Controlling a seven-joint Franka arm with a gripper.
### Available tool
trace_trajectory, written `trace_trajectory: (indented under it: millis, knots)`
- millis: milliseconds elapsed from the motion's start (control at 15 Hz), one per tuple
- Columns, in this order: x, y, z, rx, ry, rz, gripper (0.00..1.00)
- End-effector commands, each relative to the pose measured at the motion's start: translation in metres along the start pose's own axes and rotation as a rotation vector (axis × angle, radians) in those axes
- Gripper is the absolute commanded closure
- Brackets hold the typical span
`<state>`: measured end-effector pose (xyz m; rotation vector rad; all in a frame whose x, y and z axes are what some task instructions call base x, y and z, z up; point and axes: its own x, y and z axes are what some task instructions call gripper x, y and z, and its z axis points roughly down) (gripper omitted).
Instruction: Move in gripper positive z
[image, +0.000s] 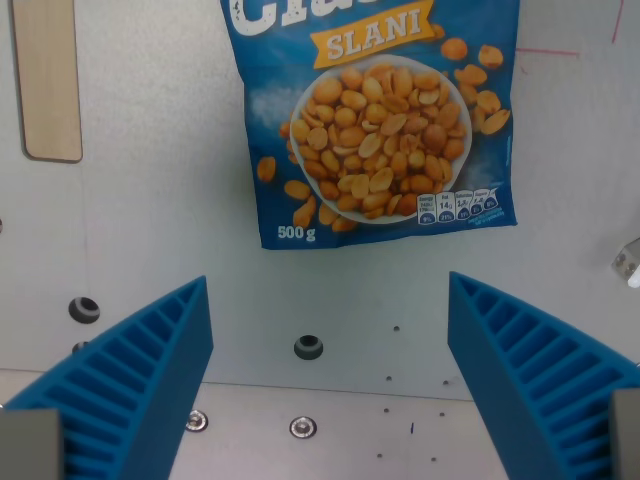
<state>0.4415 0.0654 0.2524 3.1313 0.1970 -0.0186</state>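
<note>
claw (330, 375): blue fingers spread wide, empty | peanut bag (378, 120): flat on worktop (150, 230), ahead of the fingertips | step: seemingly start of travel along claw's z | next: straight advance, no sideways drift

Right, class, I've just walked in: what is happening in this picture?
A robot gripper with blue ribbed fingers hangs open above a pale table, holding nothing. Ahead of it lies a blue bag of salted peanuts, untouched, flat on the surface. A wooden strip sits at the wrist view's upper left.
</note>
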Motion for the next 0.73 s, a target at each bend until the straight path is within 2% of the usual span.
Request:
trace_trajectory:
  millis: [67,733]
  knots:
    - [0.000,0.000,0.004,0.000,0.004,0.000,0.00]
    - [0.000,0.000,0.054,0.000,0.004,0.000,0.00]
